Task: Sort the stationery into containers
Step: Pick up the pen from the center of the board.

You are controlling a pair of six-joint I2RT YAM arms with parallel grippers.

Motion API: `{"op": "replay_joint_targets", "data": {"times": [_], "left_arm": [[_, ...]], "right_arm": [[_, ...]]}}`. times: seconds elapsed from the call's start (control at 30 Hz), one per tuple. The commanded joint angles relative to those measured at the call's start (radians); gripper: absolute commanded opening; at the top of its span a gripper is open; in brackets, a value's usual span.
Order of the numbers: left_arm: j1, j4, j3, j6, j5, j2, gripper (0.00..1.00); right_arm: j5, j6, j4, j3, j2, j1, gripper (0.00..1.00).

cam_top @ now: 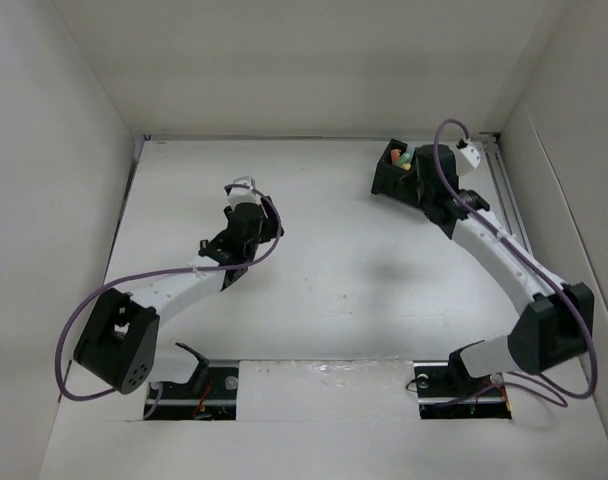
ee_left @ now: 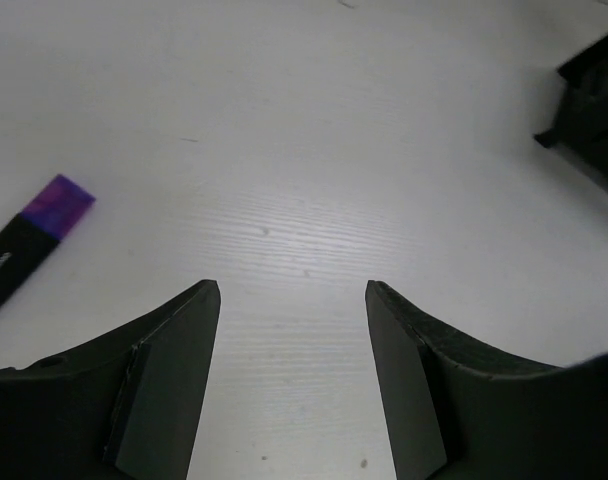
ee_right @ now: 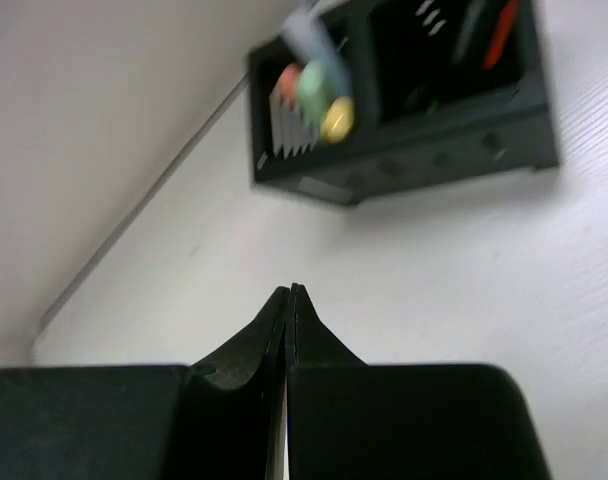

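The black organiser box point(cam_top: 388, 177) stands at the back right of the table. In the right wrist view the organiser point(ee_right: 424, 160) holds pastel markers point(ee_right: 319, 95) with orange, green and yellow ends in its left compartment, and an orange one point(ee_right: 500, 30) with dark ones in its right. My right gripper point(ee_right: 289, 292) is shut and empty, just short of the box; it also shows in the top view point(cam_top: 421, 190). My left gripper point(ee_left: 292, 290) is open and empty over bare table. A black marker with a purple end point(ee_left: 34, 232) lies to its left.
White walls enclose the table on the left, back and right. A metal rail point(cam_top: 506, 195) runs along the right edge. A corner of the organiser point(ee_left: 594, 110) shows at the upper right of the left wrist view. The left gripper point(cam_top: 242, 192) is mid-table, left of centre.
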Motion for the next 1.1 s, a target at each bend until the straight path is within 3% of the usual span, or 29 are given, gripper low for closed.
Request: {"op": "replay_joint_targets", "data": {"times": [0.0,0.13,0.3,0.67,0.83,1.07], "left_arm": [[0.016,-0.075,0.077,-0.023,-0.157,0.06,0.56],[0.026,-0.196,0.178,-0.046,-0.217,0.164,0.56],[0.039,-0.25,0.211,-0.066,-0.254,0.228,0.58],[0.104,-0.253,0.268,-0.021,-0.266,0.347,0.65],[0.116,-0.311,0.327,-0.012,-0.243,0.393,0.66],[0.145,-0.436,0.398,-0.046,-0.258,0.458,0.66]], "right_arm": [[-0.153,-0.001,0.154,-0.109,-0.134,0.072,0.0],[-0.23,-0.001,0.205,-0.268,-0.25,0.147,0.0],[-0.248,0.008,0.187,-0.304,-0.317,0.19,0.01],[-0.308,-0.025,0.181,-0.316,-0.346,0.19,0.37],[-0.339,-0.025,0.181,-0.316,-0.346,0.181,0.45],[-0.339,-0.035,0.181,-0.325,-0.368,0.172,0.47]]}}
